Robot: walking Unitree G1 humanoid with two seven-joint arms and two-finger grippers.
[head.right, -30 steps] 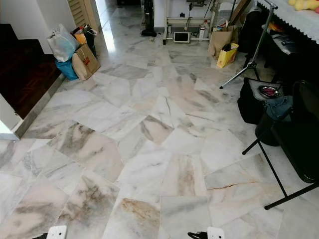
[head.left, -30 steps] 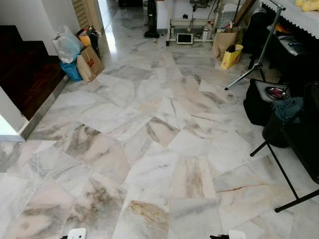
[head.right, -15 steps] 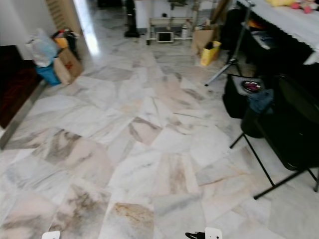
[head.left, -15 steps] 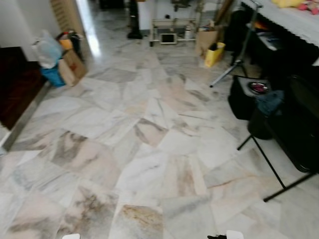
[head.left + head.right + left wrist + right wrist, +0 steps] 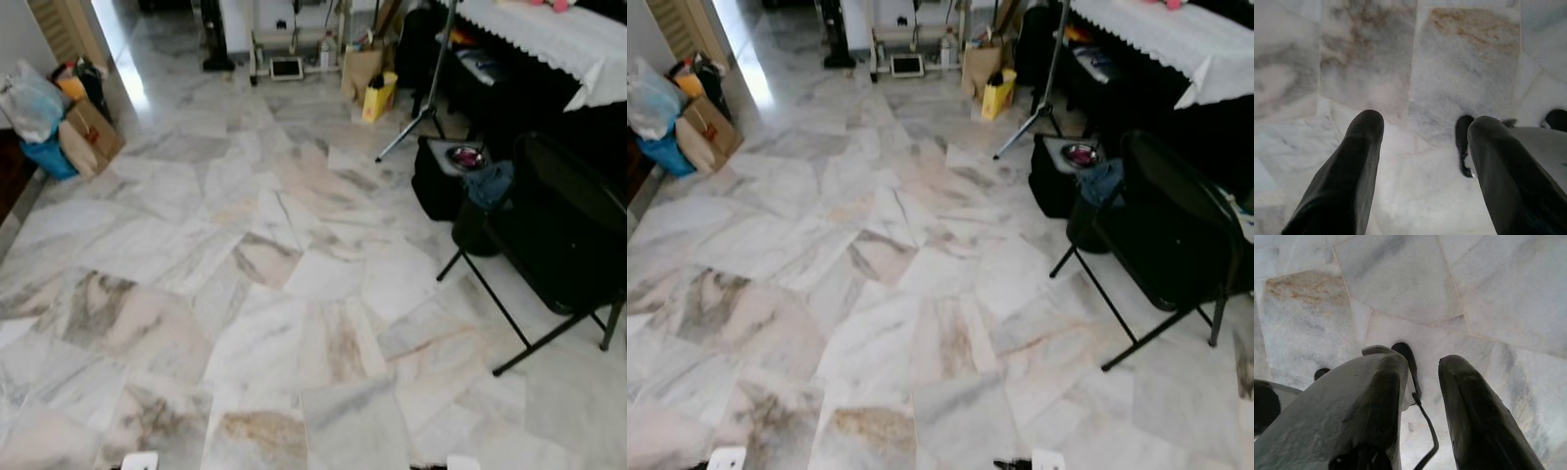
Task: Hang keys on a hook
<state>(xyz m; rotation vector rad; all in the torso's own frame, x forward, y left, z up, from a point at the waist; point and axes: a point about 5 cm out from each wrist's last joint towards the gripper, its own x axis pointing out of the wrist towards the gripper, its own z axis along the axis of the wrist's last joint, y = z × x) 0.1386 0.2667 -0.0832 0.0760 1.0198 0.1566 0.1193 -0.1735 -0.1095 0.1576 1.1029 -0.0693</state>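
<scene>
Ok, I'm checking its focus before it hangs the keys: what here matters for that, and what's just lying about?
For the job:
left gripper, open, empty
right gripper, open, empty

Lying about:
folding chair
yellow bag
tripod
paper bag
white tablecloth

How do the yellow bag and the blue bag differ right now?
The yellow bag stands upright on the floor near the tripod, on the robot's right; the blue bag sits on its left, tucked under a white plastic bag beside a brown paper bag. Yellow stands apart; blue is crowded. Both rest on marble floor.
</scene>
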